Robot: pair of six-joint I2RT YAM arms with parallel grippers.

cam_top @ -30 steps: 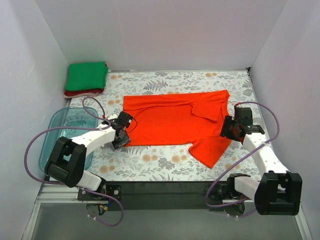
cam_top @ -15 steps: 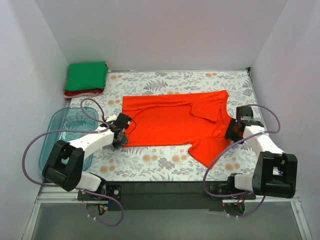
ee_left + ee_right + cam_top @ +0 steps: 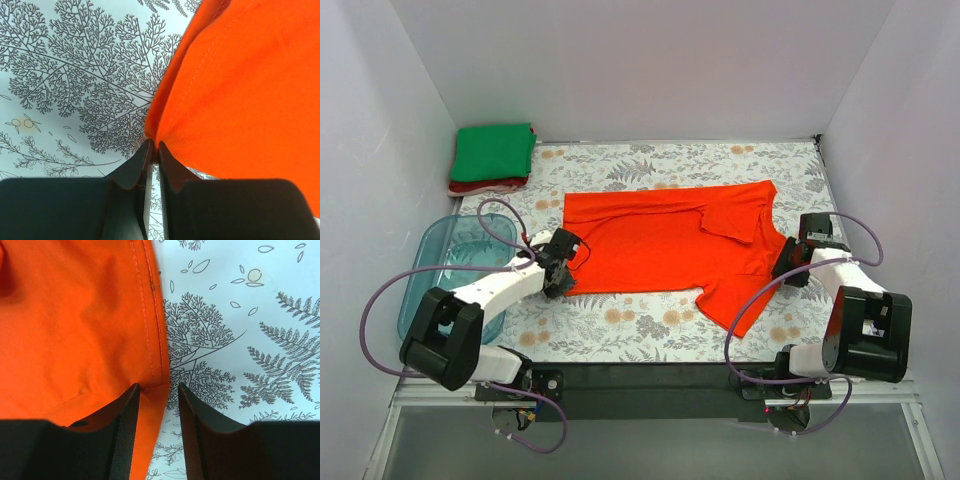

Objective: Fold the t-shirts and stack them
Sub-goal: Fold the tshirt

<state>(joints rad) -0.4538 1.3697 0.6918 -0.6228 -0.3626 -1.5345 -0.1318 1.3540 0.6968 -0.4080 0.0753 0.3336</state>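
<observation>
Our left gripper (image 3: 152,147) is pinching the orange shirt (image 3: 670,245) spread on the table (image 3: 650,160); our right gripper (image 3: 157,387), narrowly parted, is straddling its hem. Beyond the tub (image 3: 425,265), a green shirt (image 3: 493,152) is lying on a dark red shirt (image 3: 485,186).

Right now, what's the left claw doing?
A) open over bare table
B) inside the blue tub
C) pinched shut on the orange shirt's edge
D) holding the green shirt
C: the left wrist view shows the left claw closed on the edge of the orange shirt.
</observation>
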